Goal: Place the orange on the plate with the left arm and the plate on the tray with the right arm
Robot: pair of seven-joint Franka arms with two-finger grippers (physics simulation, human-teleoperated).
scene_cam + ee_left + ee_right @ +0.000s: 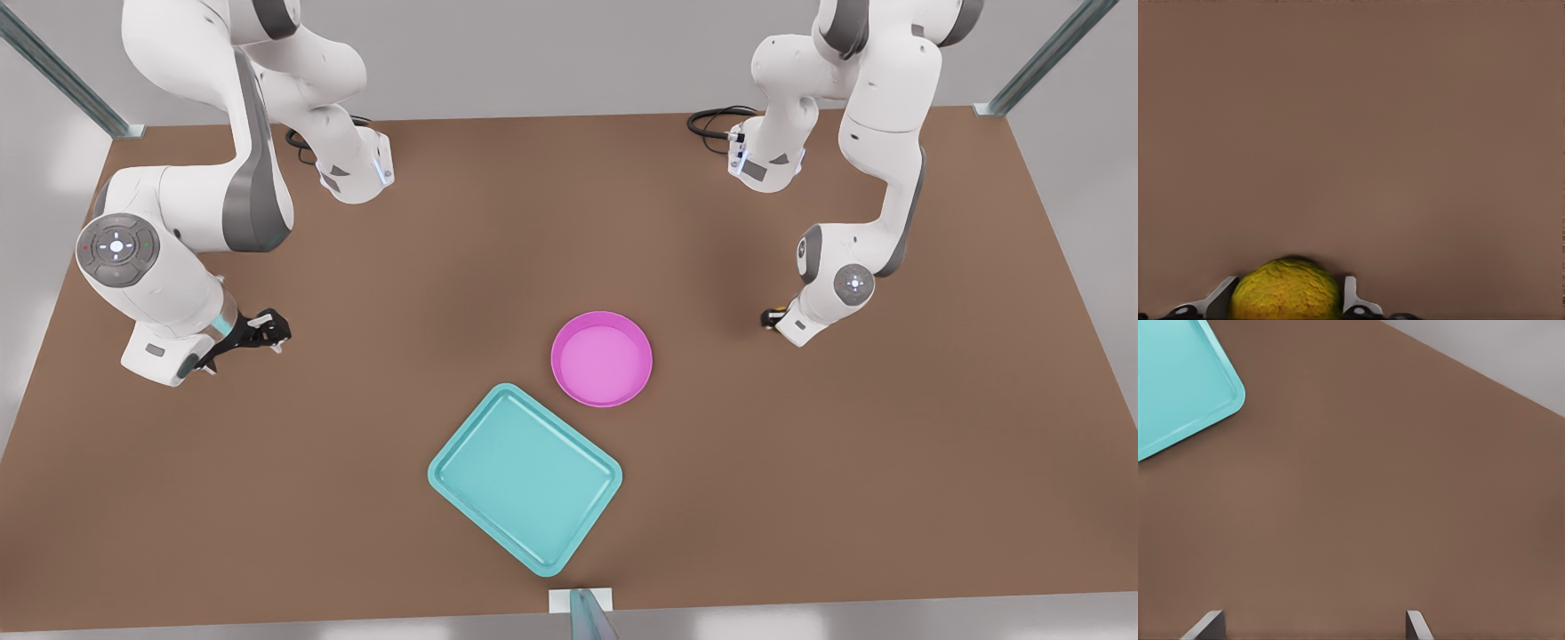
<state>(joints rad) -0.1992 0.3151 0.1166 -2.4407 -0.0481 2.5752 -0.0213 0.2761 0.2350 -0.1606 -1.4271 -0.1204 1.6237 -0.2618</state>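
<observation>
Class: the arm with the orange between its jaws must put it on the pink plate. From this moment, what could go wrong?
1. The left gripper has its jaws around the orange; round fruit could slip out when lifted.
2. The plate is shallow, so a dropped orange might roll off.
3. The plate sits very near the tray; the right gripper, open and waiting, may bump the tray's rim later.

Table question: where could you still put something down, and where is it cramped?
The table is bare between the two arms' bases and behind the plate. It's crowded where plate and tray nearly touch. The left gripper straddles the orange; the right gripper waits open.
</observation>
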